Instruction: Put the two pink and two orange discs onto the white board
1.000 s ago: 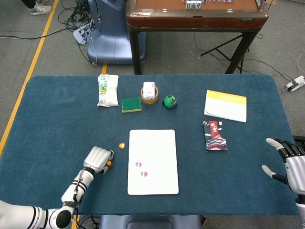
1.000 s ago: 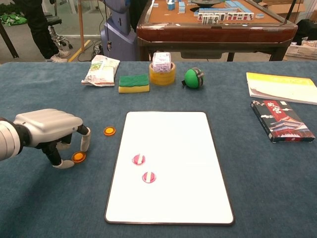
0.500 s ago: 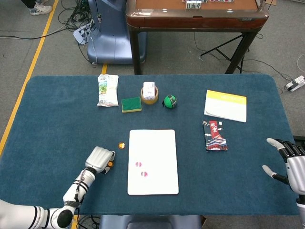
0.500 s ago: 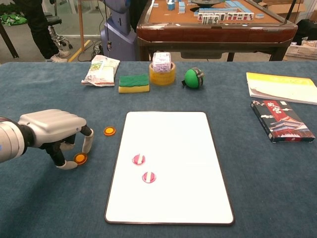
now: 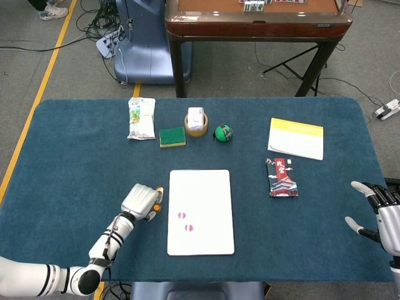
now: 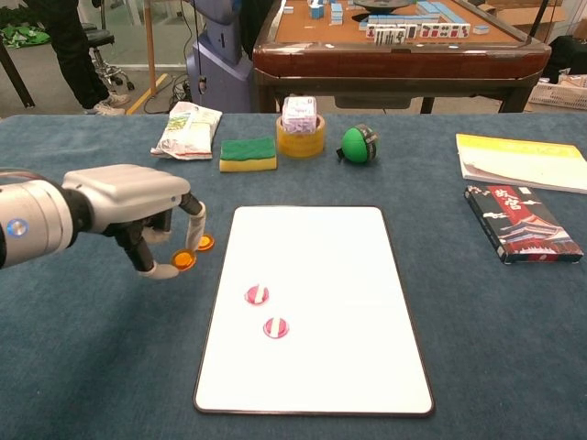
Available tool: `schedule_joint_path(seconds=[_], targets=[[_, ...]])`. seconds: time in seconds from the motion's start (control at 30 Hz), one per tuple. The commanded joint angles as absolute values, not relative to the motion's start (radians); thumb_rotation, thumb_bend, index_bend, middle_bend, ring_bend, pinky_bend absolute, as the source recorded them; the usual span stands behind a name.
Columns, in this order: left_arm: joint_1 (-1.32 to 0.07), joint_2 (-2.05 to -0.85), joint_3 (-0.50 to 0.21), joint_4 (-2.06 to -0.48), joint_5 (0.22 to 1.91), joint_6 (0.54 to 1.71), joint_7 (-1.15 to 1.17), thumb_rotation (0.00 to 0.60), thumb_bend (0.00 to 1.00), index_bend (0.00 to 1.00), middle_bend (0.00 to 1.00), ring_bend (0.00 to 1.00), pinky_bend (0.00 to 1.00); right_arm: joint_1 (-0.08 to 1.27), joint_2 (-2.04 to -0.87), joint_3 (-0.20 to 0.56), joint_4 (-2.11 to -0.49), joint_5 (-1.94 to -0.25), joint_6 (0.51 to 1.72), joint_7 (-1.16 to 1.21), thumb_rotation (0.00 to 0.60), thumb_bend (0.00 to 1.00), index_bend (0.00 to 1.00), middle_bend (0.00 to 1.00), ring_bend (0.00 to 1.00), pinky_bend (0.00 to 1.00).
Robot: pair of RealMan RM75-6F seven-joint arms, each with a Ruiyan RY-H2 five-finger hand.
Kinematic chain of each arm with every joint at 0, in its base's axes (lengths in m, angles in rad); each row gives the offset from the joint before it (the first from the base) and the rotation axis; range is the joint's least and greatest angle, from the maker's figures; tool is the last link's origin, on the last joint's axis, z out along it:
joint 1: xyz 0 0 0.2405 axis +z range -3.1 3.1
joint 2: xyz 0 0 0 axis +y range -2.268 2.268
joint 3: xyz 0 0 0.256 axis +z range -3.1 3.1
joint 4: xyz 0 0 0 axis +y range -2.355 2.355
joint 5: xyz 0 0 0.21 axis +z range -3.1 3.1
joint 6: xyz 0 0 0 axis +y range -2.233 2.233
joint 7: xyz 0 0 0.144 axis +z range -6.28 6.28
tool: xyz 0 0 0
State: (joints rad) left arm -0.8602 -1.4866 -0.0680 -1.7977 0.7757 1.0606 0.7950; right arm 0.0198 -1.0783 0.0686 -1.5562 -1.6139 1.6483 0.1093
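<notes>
Grey floor (image 5: 56,69), yellow line (image 5: 44,81), perhaps mahjong table (image 6: 385,55).

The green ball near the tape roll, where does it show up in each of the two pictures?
Head view: green ball sits above the white board, upper middle.
Chest view: green ball lies upper middle, right of centre.
Shared landmark: the tape roll just to its left.

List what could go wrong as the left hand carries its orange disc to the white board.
1. The left hand holds the orange disc only at its fingertips, so it may slip and fall short of the white board.
2. The second orange disc lies right beside the fingers and may get knocked.
3. Setting down near the two pink discs could push them.
</notes>
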Motion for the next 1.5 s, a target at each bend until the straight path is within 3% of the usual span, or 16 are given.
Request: schedule_joint_path(seconds=[0.03, 0.33, 0.97, 1.13, 1.3, 1.4, 1.5], targets=[[-0.886, -1.49, -0.098, -1.804, 0.77, 1.055, 0.799, 0.6, 0.3, 0.64, 1.0, 1.0, 1.0, 0.017, -1.077, 0.068, -1.555, -1.616, 1.654, 0.113, 0.6, 0.02, 0.24, 0.29, 0.25, 0.32], [-0.975, -1.544, -0.159, -1.754, 0.734, 1.03, 0.834, 0.6, 0.3, 0.64, 1.0, 1.0, 1.0, 0.002, -1.075, 0.068, -1.547, -1.626, 1.689, 0.138, 0.6, 0.02, 0.24, 0.29, 0.25, 0.32], [-1.139, -1.729, -0.238, -1.476, 0.721, 0.906, 0.758, 0.6, 0.3, 0.63, 1.0, 1.0, 1.0, -0.051, -1.071, 0.098, -1.509, -1.599, 1.794, 0.247, 0.6, 0.02, 0.24, 0.29, 0.25, 0.32], [-1.159, -1.747, -0.243, -1.463, 0.717, 0.904, 0.753, 0.6, 0.3, 0.55, 1.0, 1.0, 1.0, -0.064, -1.072, 0.103, -1.499, -1.597, 1.818, 0.271, 0.6, 0.02, 0.24, 0.29, 0.25, 0.32], [-1.173, -1.746, -0.239, -1.48, 0.685, 0.921, 0.775, 0.6, 0.3, 0.39, 1.0, 1.0, 1.0, -0.066, -1.072, 0.104, -1.494, -1.599, 1.818, 0.277, 0.6, 0.02, 0.24, 0.29, 0.25, 0.32], [-1.18, -1.735, -0.232, -1.497, 0.639, 0.936, 0.807, 0.6, 0.27, 0.23, 1.0, 1.0, 1.0, -0.063, -1.071, 0.101, -1.494, -1.606, 1.81, 0.273, 0.6, 0.02, 0.24, 0.29, 0.25, 0.32], [-1.177, -1.722, -0.226, -1.512, 0.619, 0.955, 0.815, 0.6, 0.26, 0.19, 1.0, 1.0, 1.0, -0.06, -1.07, 0.1, -1.496, -1.61, 1.804, 0.268, 0.6, 0.02, 0.24, 0.29, 0.25, 0.32]])
